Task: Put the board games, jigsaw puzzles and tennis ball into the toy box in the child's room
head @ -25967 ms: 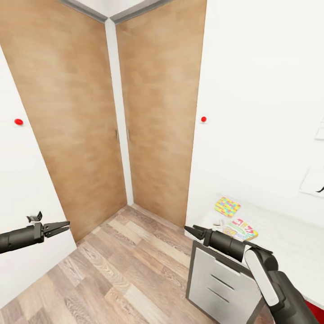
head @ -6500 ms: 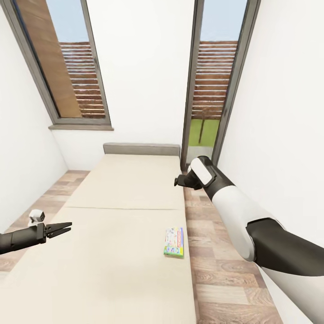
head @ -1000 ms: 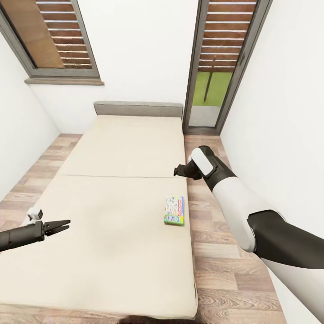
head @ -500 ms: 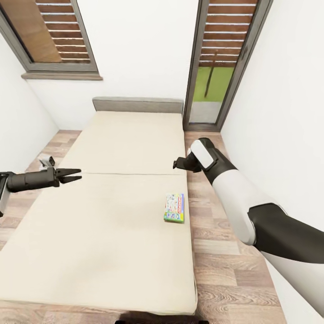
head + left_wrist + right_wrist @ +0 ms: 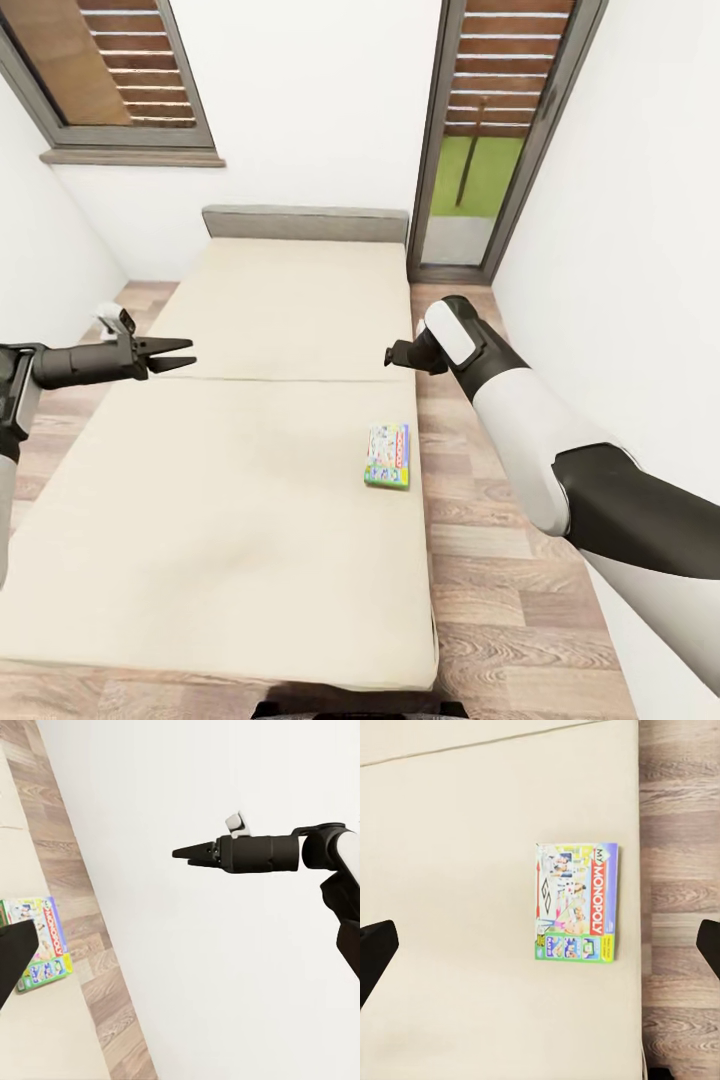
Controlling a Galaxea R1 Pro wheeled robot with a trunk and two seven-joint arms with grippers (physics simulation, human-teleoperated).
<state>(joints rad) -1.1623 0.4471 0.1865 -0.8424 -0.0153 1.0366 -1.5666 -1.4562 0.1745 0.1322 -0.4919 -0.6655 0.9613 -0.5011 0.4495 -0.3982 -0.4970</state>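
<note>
One board game [image 5: 388,455], a thin green-edged box with red Monopoly lettering, lies flat near the right edge of the bed [image 5: 250,520]. The right wrist view looks straight down on the board game [image 5: 577,904], with two dark fingertips [image 5: 375,949] far apart at the picture's sides. My right gripper [image 5: 392,356] hovers open above the mattress's right edge, a little toward the headboard from the game. Over the bed's left edge my left gripper [image 5: 186,355] is held open and empty, far from the game. The left wrist view catches the game [image 5: 45,937] and the right gripper [image 5: 184,855].
A grey headboard [image 5: 305,222] closes the bed's far end under a white wall with two tall dark-framed windows [image 5: 490,130]. A narrow strip of wood plank floor [image 5: 490,520] runs between the bed and the right white wall. Another strip of floor [image 5: 70,400] lies left.
My left arm has risen and swung forward over the bed's left edge. The view has shifted a little. The right arm and the game have stayed about where they were.
</note>
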